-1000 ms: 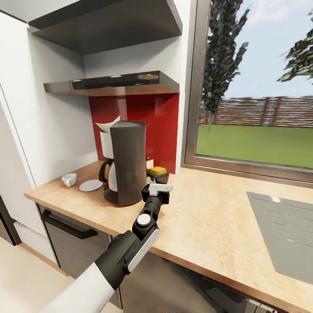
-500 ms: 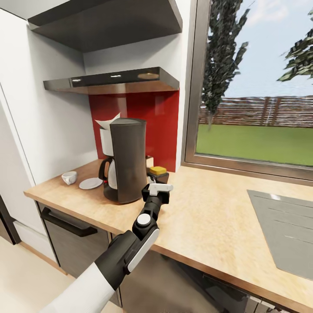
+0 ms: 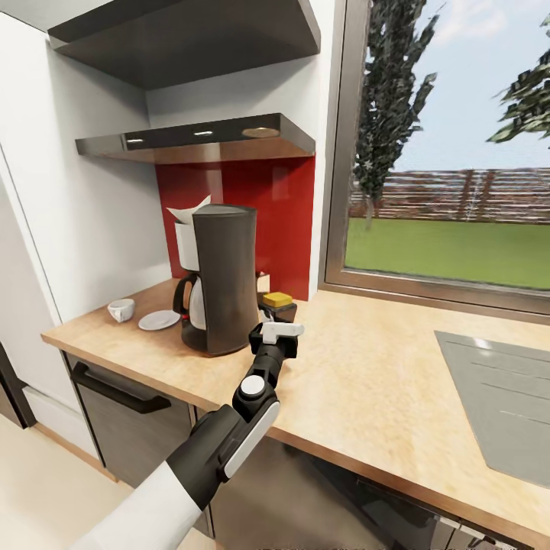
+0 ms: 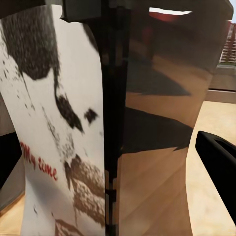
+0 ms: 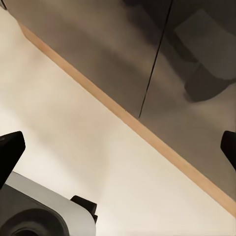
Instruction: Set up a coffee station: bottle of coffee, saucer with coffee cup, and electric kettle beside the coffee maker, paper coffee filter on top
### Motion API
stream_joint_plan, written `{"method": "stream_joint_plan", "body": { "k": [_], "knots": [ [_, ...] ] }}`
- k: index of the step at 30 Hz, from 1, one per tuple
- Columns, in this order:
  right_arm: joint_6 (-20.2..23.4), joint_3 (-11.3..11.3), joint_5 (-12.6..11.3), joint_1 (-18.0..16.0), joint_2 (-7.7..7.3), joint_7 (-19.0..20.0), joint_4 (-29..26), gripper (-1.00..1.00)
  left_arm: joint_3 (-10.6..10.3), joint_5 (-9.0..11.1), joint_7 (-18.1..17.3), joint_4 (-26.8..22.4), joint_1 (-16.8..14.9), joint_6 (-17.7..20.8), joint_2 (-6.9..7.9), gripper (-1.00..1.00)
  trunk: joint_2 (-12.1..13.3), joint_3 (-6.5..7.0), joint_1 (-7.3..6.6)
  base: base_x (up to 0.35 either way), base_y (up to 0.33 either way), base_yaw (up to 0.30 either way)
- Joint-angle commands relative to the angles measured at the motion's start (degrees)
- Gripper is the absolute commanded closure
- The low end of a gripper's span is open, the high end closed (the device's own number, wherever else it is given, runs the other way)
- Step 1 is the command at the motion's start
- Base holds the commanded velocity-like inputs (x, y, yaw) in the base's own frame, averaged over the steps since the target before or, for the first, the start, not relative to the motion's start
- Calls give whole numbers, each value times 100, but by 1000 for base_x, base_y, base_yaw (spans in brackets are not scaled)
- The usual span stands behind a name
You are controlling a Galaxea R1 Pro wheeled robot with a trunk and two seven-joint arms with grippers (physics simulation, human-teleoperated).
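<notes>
Holding the bottle of coffee (image 4: 54, 128) at the countertop (image 3: 367, 382), left gripper (image 3: 269, 315) spread wide around it.

Bottle sits frame centre, just right of the coffee maker (image 3: 221, 279); paper filter (image 3: 187, 214) on top of the maker. Saucer (image 3: 159, 320) and cup (image 3: 121, 310) apart, centre left. Right gripper (image 5: 118, 147): fingertips wide apart, holding nothing, above floor.

Daylight is flooding in through the window (image 3: 451, 153), leaving the worktop (image 3: 367, 382) evenly bright; small spot glints are shining on the shelf (image 3: 198, 137) above the left hand (image 3: 273, 312); the bottle (image 4: 54, 147) is looming blurred and stretched at the left wrist camera; the right wrist picture is looking soft and dim.
</notes>
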Motion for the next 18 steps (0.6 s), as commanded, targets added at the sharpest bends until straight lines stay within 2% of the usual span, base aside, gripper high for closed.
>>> {"method": "stream_joint_plan", "body": {
  "k": [1,3,18],
  "knots": [
    [-16,37,-63,-2,0,31,5,-100,-11,20,39,-6,-6,21,0,100,-45,-23,23,0,0,0],
    [-16,37,-63,-2,0,31,5,-100,-11,21,39,-6,-6,21,0,100,-125,-59,67,0,0,0],
    [-16,37,-63,-2,0,31,3,-100,-11,20,39,-12,-6,20,0,100,-205,-95,110,0,0,0]
  ]
}}
